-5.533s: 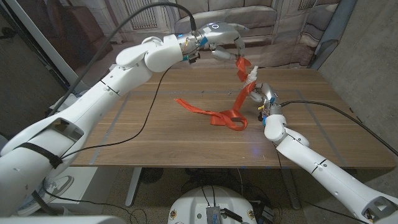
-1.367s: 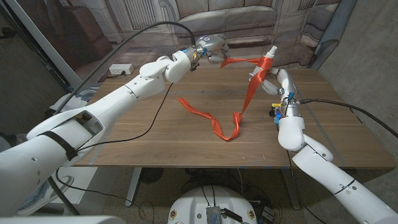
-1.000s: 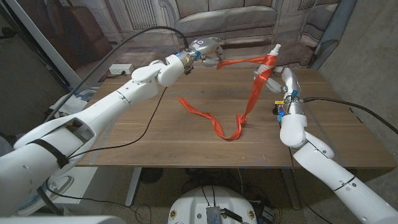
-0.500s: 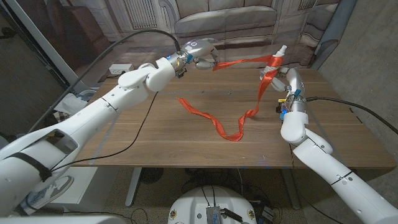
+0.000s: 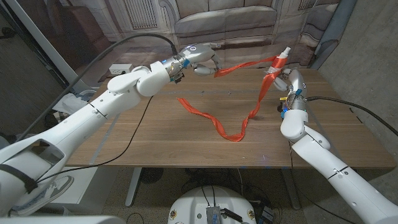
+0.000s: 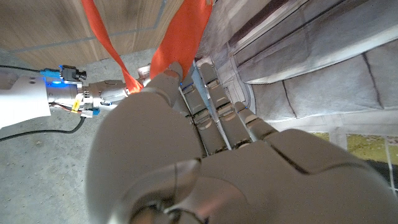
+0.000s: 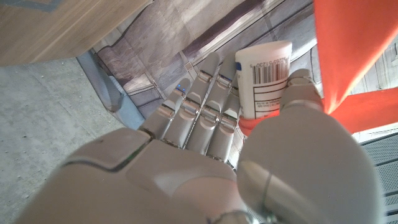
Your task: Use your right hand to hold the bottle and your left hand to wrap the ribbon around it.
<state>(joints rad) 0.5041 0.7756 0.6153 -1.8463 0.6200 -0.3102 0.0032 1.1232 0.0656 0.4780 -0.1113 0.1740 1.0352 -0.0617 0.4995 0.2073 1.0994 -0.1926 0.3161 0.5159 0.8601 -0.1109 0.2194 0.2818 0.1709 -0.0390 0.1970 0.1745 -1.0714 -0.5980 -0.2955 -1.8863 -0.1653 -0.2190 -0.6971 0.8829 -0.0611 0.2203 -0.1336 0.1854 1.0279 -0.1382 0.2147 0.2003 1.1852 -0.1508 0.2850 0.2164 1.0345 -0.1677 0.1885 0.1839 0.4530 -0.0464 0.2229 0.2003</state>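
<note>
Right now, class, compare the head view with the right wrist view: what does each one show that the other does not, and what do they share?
Only the head view shows the left hand holding the ribbon stretched to the bottle, with the ribbon's loose tail lying in curves on the wooden table. Only the right wrist view shows the barcode label on the bottle's white body. Both share the right hand gripping the bottle with orange ribbon at it.
</note>
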